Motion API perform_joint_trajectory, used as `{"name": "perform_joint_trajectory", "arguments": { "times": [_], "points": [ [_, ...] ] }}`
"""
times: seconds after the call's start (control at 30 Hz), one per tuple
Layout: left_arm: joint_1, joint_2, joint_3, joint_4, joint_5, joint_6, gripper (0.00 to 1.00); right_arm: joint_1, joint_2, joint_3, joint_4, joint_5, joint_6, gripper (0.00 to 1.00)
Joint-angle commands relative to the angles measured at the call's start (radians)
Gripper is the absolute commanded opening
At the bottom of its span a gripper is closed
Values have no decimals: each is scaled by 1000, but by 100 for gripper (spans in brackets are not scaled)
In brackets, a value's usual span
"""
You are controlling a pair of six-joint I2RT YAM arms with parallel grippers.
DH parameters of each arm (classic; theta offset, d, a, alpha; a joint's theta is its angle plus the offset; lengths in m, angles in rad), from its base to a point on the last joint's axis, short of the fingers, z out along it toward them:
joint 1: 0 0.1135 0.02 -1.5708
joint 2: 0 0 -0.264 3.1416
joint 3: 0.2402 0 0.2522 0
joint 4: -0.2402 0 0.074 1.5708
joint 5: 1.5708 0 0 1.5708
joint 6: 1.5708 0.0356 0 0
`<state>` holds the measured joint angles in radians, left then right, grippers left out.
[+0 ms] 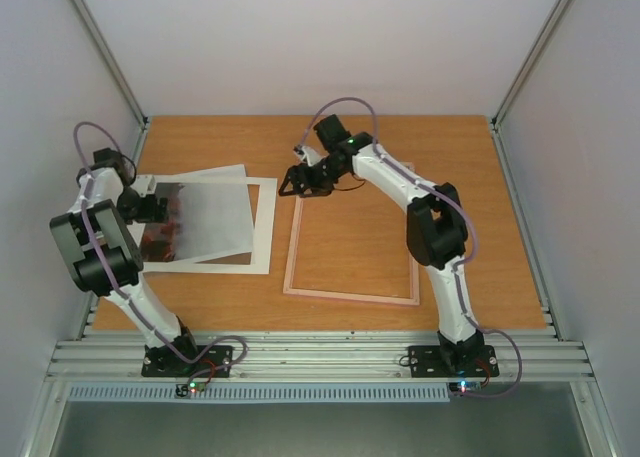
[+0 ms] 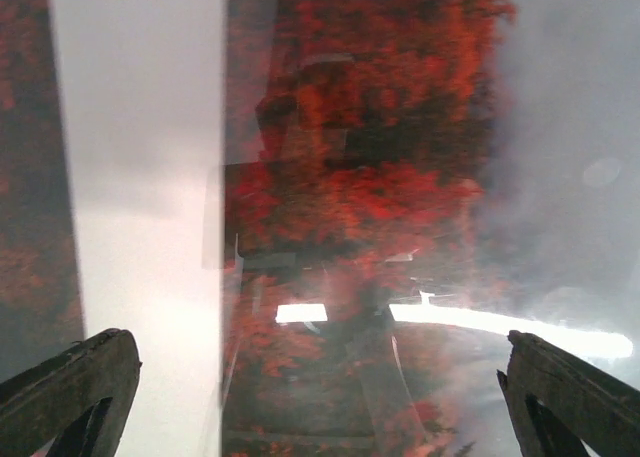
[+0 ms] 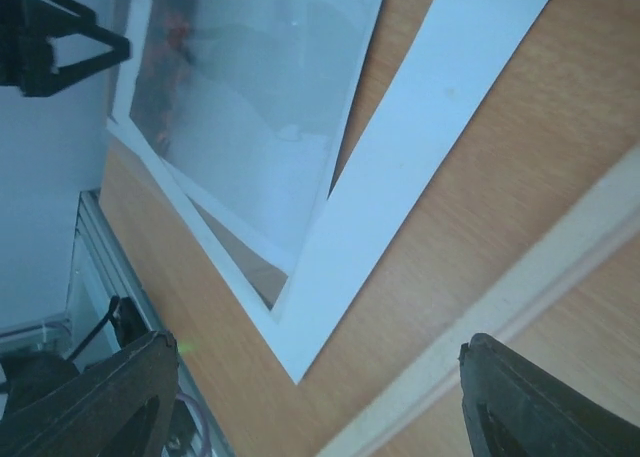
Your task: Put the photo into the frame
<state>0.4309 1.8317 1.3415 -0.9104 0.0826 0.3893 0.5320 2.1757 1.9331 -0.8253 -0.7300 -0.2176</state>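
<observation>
**A:** Where is the thin glossy rectangular print (image 1: 205, 215), the one with red-orange trees under a grey sky?

**B:** It lies askew under the wide white card mat (image 1: 265, 227), near the left edge of the wooden table (image 1: 240, 147). The narrow pink-rimmed rectangular frame (image 1: 350, 297) lies flat just right of the table's middle, with bare wood showing through it. The print is not in yet.

**A:** And our hands?

**B:** Our left gripper (image 2: 315, 342) hangs over the print's left side, fingers spread wide and pinching nothing. Our right gripper (image 3: 315, 352) is also spread and empty, above the frame's far-left corner.

**A:** So we judge the step in hand is lifting the print. How do we do it well?

**B:** The sheet is thin and lies flat, so we should go for an edge. Its far edge seems to reach past the mat. We slip one finger under there and close gently, so we neither crease the sheet nor drag the mat along. The gloss may slip, so we should lift slowly and keep the print level.
</observation>
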Motion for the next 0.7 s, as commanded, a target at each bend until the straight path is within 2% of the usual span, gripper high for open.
{"name": "perform_joint_trajectory", "arguments": {
  "times": [0.0,0.37,0.67],
  "points": [
    [73,18,39,-13,12,-13,99,50,96,83,20,37,136,77],
    [224,59,26,14,-13,41,99,143,246,200,45,43,152,75],
    [252,136,25,11,45,95,99,181,323,226,71,82,149,79]
  ]
}}
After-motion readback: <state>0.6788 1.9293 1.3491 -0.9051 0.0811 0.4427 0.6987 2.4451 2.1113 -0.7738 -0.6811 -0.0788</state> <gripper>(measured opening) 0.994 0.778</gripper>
